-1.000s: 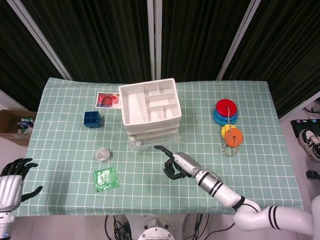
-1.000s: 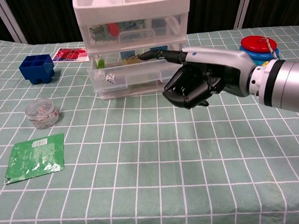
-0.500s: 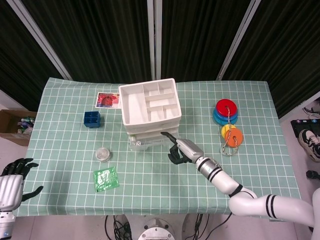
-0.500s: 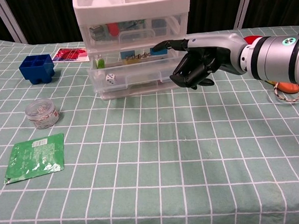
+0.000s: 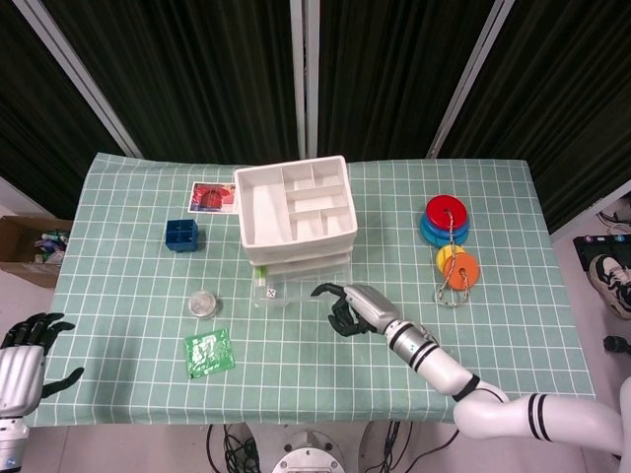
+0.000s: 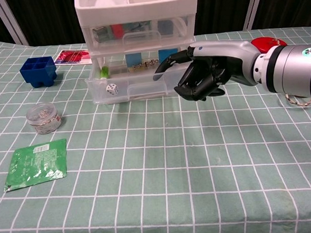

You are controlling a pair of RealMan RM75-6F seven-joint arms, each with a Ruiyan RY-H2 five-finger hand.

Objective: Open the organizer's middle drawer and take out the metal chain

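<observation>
Chest view shows inside the clear drawers of the organizer (image 6: 137, 22): the drawer (image 6: 135, 84) pulled out toward the camera has a chain (image 6: 144, 65) at its back, a die (image 6: 111, 88) front-left and something green at left. Head view only gives the organizer's white top tray and the drawer sticking out at 6 o'clock; chain not resolvable there. Head view alone catches the left hand (image 5: 30, 345) at 8 o'clock off the table edge, fingers spread, holding nothing. Right hand (image 6: 203, 71) reaches in from 3 o'clock, one finger hooked on the drawer's right front rim, other fingers curled into the palm, gripping nothing.
</observation>
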